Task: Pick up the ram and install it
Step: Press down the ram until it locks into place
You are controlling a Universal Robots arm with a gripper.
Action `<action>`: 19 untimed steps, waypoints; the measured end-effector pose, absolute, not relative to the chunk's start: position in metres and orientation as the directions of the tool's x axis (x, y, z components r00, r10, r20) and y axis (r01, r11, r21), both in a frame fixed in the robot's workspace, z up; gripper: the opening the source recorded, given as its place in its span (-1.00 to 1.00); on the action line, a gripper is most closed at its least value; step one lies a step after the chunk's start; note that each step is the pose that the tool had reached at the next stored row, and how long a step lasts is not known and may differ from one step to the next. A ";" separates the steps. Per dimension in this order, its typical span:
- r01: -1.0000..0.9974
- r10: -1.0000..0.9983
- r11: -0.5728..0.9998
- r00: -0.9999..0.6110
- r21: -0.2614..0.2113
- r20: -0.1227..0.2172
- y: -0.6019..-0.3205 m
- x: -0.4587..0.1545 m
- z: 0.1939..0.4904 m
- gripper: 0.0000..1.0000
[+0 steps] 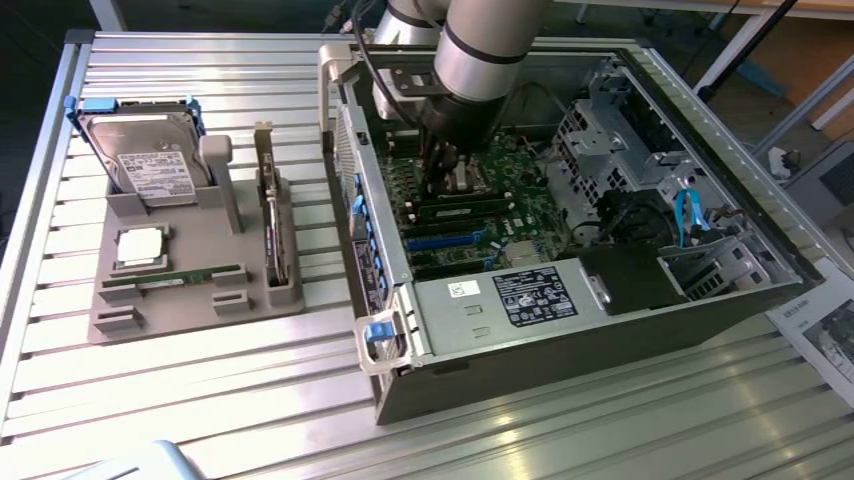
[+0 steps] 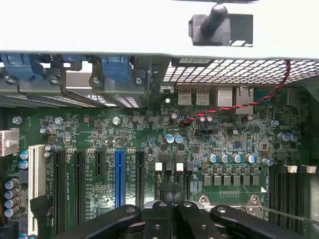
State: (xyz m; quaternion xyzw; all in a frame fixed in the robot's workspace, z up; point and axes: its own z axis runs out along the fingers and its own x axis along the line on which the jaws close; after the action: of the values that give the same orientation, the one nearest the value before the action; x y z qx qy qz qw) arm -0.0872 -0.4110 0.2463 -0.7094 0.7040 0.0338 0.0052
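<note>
End effector (image 2: 172,206) hovering clenched and empty inside the case (image 1: 694,300), over the motherboard (image 2: 149,149).
Ram (image 1: 174,279) lying untouched in the holder (image 1: 187,310) on the bench (image 1: 200,400), well apart; another already picked up and set in a board slot, at most pressing it in remaining, judging by this.

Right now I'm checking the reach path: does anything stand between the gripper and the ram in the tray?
Yes. The shut gripper sits inside the computer case; the case wall and the upright card at the tray edge stand between it and the ram.
</note>
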 end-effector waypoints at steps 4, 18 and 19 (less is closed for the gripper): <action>-0.999 -0.998 -0.009 0.006 0.040 -0.055 -0.412 -0.087 0.246 -0.80; -0.999 -0.998 -0.009 0.007 0.039 -0.055 -0.414 -0.088 0.244 -0.80; -0.999 -0.998 -0.009 0.007 0.039 -0.055 -0.414 -0.089 0.243 -0.80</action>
State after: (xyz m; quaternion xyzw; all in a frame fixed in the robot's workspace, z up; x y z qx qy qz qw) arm -0.0886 -0.4137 0.2430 -0.7094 0.7040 0.0335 0.0055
